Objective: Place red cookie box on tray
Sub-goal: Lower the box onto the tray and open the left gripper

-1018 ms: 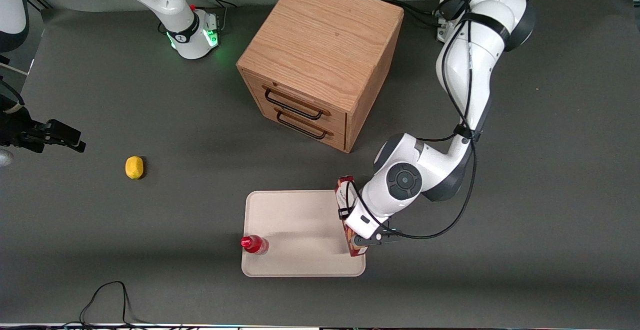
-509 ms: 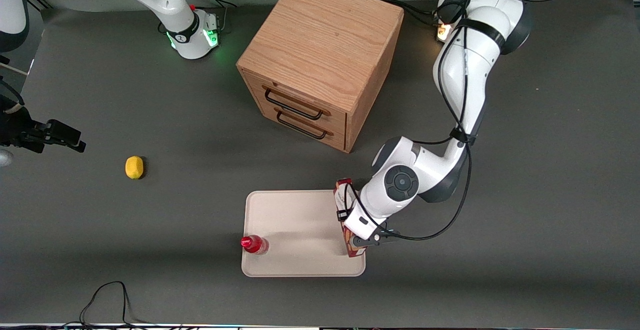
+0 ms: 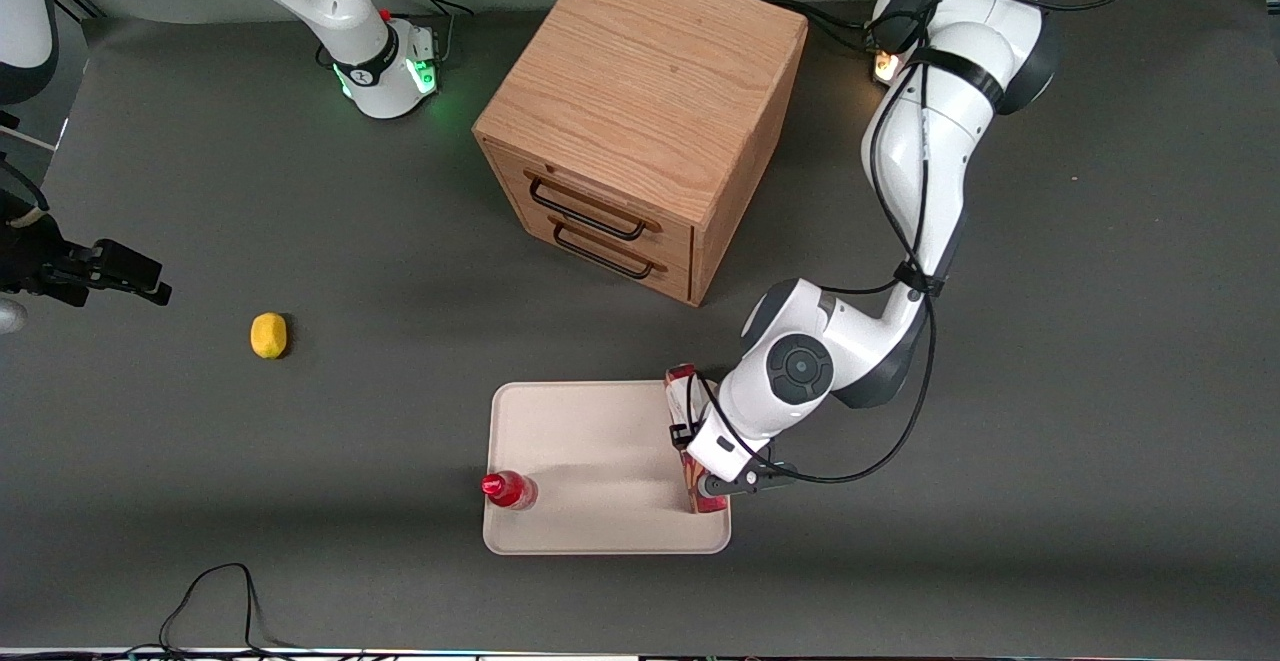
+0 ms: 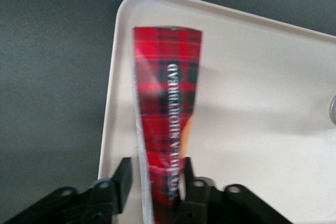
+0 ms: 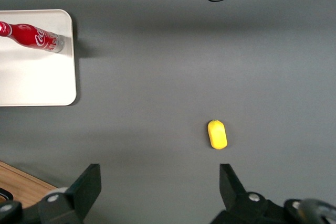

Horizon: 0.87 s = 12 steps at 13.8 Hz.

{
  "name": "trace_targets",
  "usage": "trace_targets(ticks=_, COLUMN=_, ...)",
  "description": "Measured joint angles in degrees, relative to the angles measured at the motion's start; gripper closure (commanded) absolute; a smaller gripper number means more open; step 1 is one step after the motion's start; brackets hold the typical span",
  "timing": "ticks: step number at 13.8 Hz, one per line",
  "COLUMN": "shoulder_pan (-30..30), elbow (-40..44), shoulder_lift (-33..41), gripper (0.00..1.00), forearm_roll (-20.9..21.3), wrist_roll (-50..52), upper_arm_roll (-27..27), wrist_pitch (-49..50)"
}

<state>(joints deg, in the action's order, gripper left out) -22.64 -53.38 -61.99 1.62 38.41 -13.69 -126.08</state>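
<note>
end effector (image 4: 155,182) open around the red shortbread cookie box (image 4: 167,129), fingertips partly cut off by the frame | box on edge over the cream tray (image 3: 585,441) at its working-arm end, mostly hidden by the wrist in front view; contact with tray unclear | red-capped soda bottle (image 3: 508,489) on tray's parked-arm edge

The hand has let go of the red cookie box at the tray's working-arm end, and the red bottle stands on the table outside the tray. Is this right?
Not quite. The hand has let go of the red cookie box at the working-arm end of the tray, though whether the box touches the tray is unclear, but the red bottle stands on the tray, at its edge, as the front view shows.
</note>
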Motion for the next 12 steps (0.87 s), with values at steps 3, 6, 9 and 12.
trace_targets(ticks=3, shoulder_pan=-0.06, elbow=0.03, shoulder_lift=-0.01, gripper=0.0, forearm_roll=0.03, wrist_roll=0.0, upper_arm_roll=0.05, wrist_pitch=0.02)
trace_targets(ticks=6, shoulder_pan=-0.05, elbow=0.32, shoulder_lift=0.13, gripper=0.0, forearm_roll=0.04, wrist_roll=0.0, upper_arm_roll=0.13, wrist_pitch=1.0)
trace_targets(ticks=9, shoulder_pan=0.09, elbow=1.85, shoulder_lift=0.87, gripper=0.0, forearm_roll=0.04, wrist_roll=0.0, upper_arm_roll=0.21, wrist_pitch=5.17)
trace_targets(ticks=12, shoulder_pan=0.87, elbow=2.65, shoulder_lift=3.57, gripper=0.0, forearm_roll=0.11, wrist_roll=0.0, upper_arm_roll=0.48, wrist_pitch=10.77)
